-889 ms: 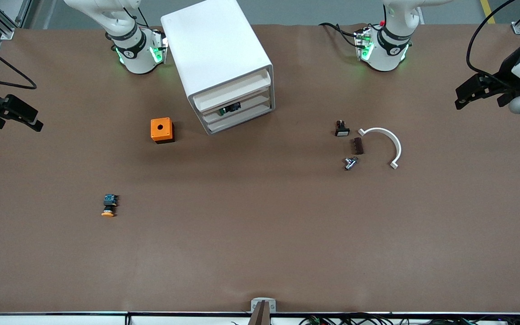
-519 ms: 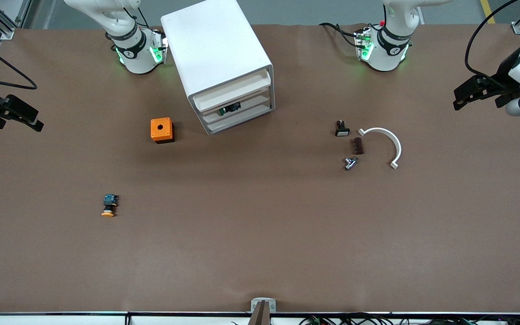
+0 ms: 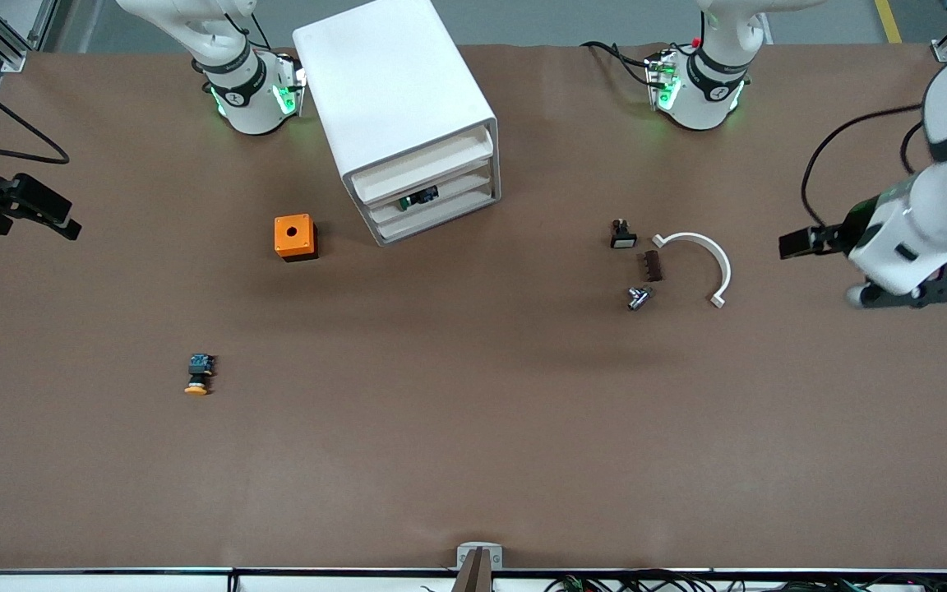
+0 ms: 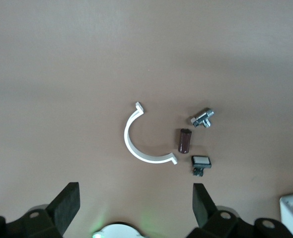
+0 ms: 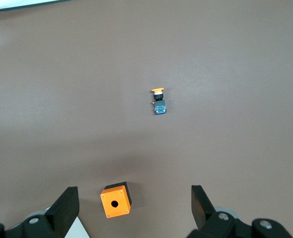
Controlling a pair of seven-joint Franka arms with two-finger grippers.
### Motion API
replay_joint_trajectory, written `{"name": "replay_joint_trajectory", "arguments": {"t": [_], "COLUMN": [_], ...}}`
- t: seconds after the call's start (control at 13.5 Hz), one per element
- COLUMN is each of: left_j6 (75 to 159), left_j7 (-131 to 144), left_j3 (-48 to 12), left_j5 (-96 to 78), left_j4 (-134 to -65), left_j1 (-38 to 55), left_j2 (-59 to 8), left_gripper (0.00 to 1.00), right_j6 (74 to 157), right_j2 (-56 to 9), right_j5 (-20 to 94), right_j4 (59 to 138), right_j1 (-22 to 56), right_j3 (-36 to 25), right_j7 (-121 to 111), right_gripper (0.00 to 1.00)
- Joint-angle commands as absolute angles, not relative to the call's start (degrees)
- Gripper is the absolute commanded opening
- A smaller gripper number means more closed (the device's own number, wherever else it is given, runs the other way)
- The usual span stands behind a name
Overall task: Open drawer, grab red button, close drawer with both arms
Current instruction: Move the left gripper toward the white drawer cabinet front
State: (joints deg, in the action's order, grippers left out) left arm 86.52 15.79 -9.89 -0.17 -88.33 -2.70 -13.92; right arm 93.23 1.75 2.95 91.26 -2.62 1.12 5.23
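The white cabinet (image 3: 383,82) stands between the two arm bases, its drawer fronts turned toward the left arm's end. The uppermost drawer (image 3: 422,167) looks pushed in. A small dark object (image 3: 418,198) shows just below it; no red-capped button is in view. My left gripper (image 3: 798,244) is open and empty over the table at the left arm's end, beside a white curved piece; its wrist view shows the open fingers (image 4: 67,206). My right gripper (image 3: 38,214) is open and empty over the right arm's end of the table, the orange box in its wrist view.
An orange box (image 3: 295,237) sits beside the cabinet. An orange-capped button (image 3: 197,375) lies nearer the camera. A white curved piece (image 3: 721,256), a brown block (image 3: 651,265), a bolt (image 3: 638,297) and a small black switch (image 3: 622,235) lie near the left gripper.
The left arm has swung down and inward, bringing its gripper closer to the white curved piece. The right arm has barely moved. The cabinet and loose parts are unchanged.
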Motion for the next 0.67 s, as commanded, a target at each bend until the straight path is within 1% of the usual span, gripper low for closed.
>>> {"name": "replay_joint_trajectory", "arguments": {"t": [0.0,0.3,0.59], "left_j6": [85.8,85.8,87.6], "left_j7": [27.5,49.8,71.9], "left_j3": [-10.3,-10.2,-10.2], "left_j5": [-3.9,-4.0,-7.6], "left_j4": [-83.1,-78.8,-78.1], "left_j1": [-1.0,4.1,9.5], "left_j2": [-21.9,-30.6,-35.2], "left_gripper": [1.00,1.00,1.00], "right_j6": [93.3,93.8,94.7], "right_j2": [2.8,1.8,-1.3], "right_j5": [2.5,2.5,2.8], "right_j4": [92.3,92.0,91.8], "right_j1": [-2.5,-2.4,-1.8], "right_j3": [1.2,1.5,1.6], "right_j7": [5.9,5.9,5.9], "right_gripper": [1.00,1.00,1.00]}}
